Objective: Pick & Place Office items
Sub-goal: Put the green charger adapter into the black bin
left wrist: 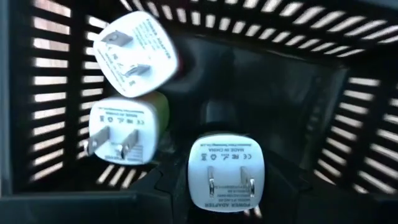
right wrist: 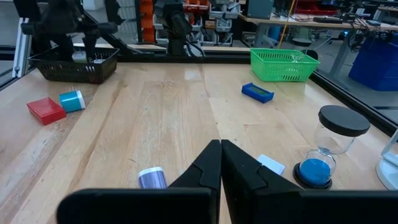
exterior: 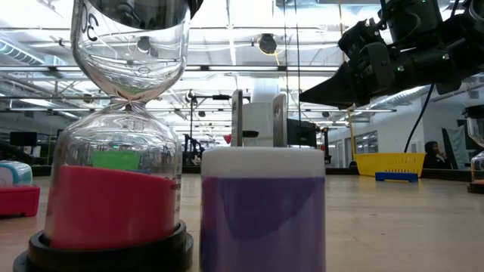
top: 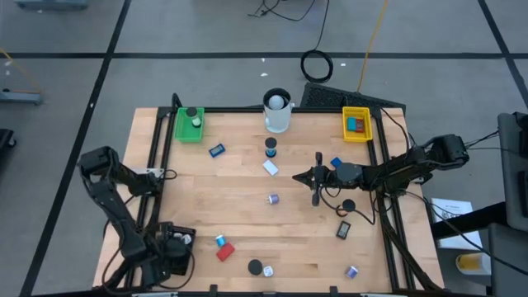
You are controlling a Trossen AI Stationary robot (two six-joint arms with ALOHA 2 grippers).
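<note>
Right tool [top: 304, 176] is hovering over the middle of the surface [top: 247, 206], fingers pressed together with nothing between them; the right wrist view shows the two tips meeting. A small purple plug adapter is lying just beside it, and a white piece [top: 271, 168] and a blue-sand hourglass [top: 271, 148] are sitting near it on the far side.

Left tool [top: 169, 247] is sitting low over the black tray [top: 157, 235] at the near left corner. Left wrist view is looking down into that tray at three white plug adapters [left wrist: 227, 174]; this tool is partly open.

Remaining office items are lying scattered: red block [top: 224, 252] and blue plug adapter beside the black tray, blue block [top: 216, 151] near the green tray [top: 189, 125], red-sand hourglass [top: 255, 267] at the near edge. Yellow tray [top: 356, 124] is holding a blue-and-orange item.
</note>
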